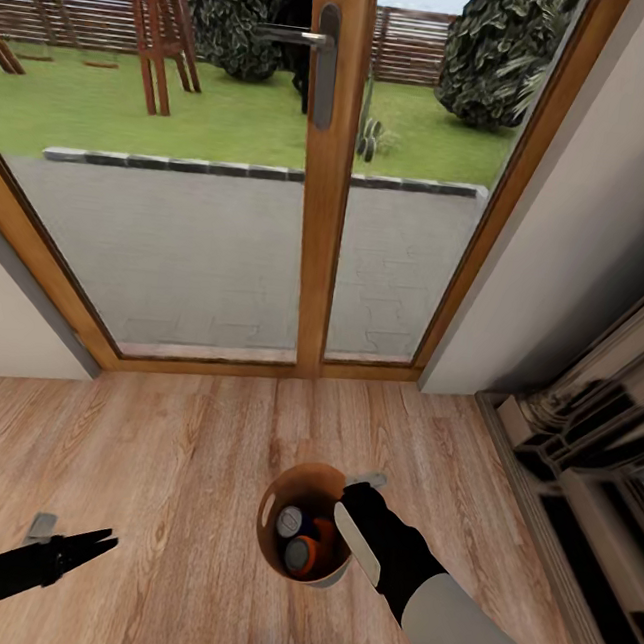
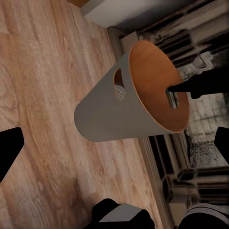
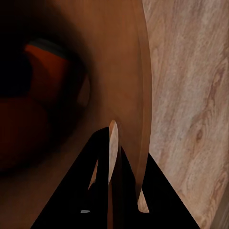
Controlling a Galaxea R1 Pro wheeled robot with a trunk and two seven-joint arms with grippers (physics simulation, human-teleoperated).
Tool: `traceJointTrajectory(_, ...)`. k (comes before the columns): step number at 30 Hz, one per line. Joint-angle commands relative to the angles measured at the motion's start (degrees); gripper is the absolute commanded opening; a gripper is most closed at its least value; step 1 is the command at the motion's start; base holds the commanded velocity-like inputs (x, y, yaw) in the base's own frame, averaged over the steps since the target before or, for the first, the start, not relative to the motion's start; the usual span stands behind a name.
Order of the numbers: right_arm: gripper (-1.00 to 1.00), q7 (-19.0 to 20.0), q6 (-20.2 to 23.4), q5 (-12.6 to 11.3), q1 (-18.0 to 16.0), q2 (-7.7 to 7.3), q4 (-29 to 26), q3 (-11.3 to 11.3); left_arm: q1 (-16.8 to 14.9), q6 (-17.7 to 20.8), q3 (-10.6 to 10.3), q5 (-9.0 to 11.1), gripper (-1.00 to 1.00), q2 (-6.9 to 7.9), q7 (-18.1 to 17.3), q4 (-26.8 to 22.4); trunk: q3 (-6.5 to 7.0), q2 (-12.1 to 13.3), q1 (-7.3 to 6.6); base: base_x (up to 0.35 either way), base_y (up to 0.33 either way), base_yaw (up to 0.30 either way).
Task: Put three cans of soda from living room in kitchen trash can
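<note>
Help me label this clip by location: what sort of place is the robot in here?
Probably a living room at the edge of a house, by the garden. Wood-framed glass doors open onto a paved patio and lawn, there is a wood plank floor, and a dark ornate fireplace surround stands at the right.
</note>
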Motion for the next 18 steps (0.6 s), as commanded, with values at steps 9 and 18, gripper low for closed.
traceJointTrajectory(9,-1.0,0.28,-0.26,-0.56,-0.02,0.02,-0.07,-0.04,0.0,-0.25,0.09,0.0,1.0,0.22,-0.95,0.11,0.0,0.0,0.0,0.0,0.0,0.0)
traceJointTrajectory(18,-1.0,0.29,-0.26,-0.6,-0.02,0.01,-0.72,-0.08,0.0,-0.24,0.1,0.0,1.0,0.25,-1.06,0.12,0.0,0.0,0.0,0.0,0.0,0.0)
